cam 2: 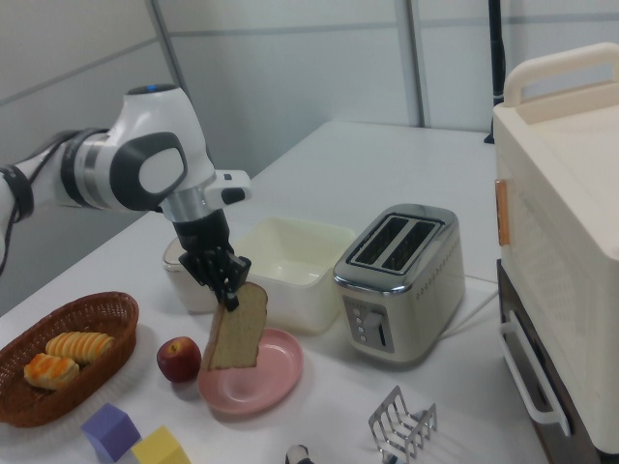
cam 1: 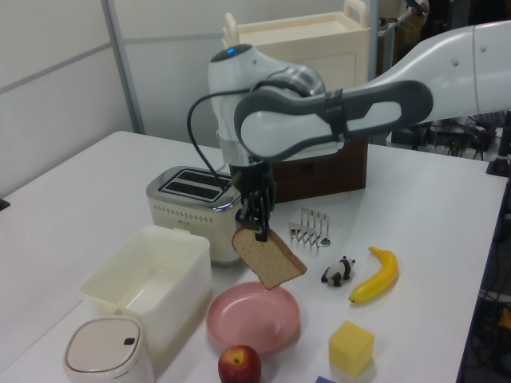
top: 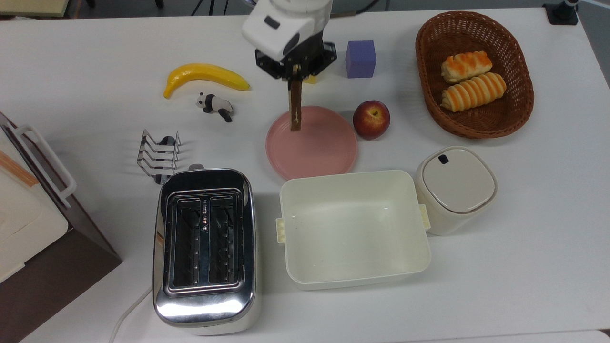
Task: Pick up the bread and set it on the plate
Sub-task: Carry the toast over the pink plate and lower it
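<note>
Now hung edge-down, bread (cam 1: 268,259) pinched at its top corner by the closed gripper (cam 1: 257,231), poised just above the plate (cam 1: 254,318), long axis near vertical.

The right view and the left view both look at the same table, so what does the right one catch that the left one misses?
Right view alone: a brown wicker basket with two striped rolls, and a purple cube.
Left view alone: a banana and a toy panda.
Both: the pincer shut on the bread, hanging tilted just above the pink plate, plus the toaster, apple and cream tub.
</note>
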You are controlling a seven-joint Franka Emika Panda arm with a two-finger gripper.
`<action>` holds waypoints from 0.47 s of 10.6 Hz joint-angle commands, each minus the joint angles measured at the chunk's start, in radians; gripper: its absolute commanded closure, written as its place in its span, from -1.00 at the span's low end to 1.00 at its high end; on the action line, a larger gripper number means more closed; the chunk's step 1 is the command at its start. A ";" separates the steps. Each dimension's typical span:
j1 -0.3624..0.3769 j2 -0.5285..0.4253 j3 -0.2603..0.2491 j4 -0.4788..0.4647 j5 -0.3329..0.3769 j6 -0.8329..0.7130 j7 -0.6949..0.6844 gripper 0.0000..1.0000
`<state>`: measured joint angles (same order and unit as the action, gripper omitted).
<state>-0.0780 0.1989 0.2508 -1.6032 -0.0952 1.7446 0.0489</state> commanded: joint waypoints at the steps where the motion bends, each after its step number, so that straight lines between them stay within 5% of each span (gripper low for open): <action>1: 0.003 0.019 -0.005 -0.047 -0.047 0.075 0.000 1.00; 5: 0.009 0.030 -0.004 -0.063 -0.075 0.111 0.000 1.00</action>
<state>-0.0779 0.2513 0.2504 -1.6307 -0.1487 1.8245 0.0489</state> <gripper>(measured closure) 0.877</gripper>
